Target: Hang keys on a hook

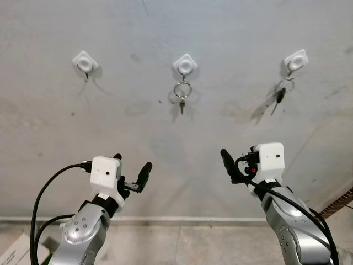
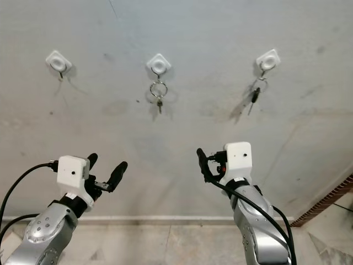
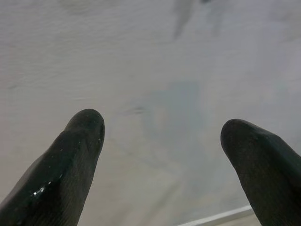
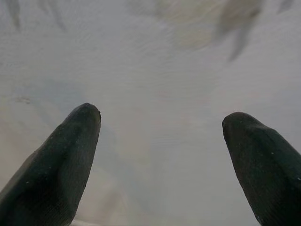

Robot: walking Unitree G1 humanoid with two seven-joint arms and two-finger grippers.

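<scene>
Three white hooks on the wall [image 1: 165, 33]: left hook [image 1: 85, 62] bare, middle hook [image 1: 185, 65] and right hook [image 1: 295, 61] each carrying keys [image 1: 182, 93]. Left gripper [image 1: 132, 172] and right gripper [image 1: 227, 164] both low, jaws spread wide, holding nothing. Probably job done.

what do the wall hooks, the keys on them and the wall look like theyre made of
The hooks look like glossy white moulded plastic pads, each with a small dark, probably metal, hook. The middle keys hang on a shiny ring, so likely steel; the right keys include a dark head, perhaps plastic. The wall looks like matt, stained grey plaster or concrete.
</scene>
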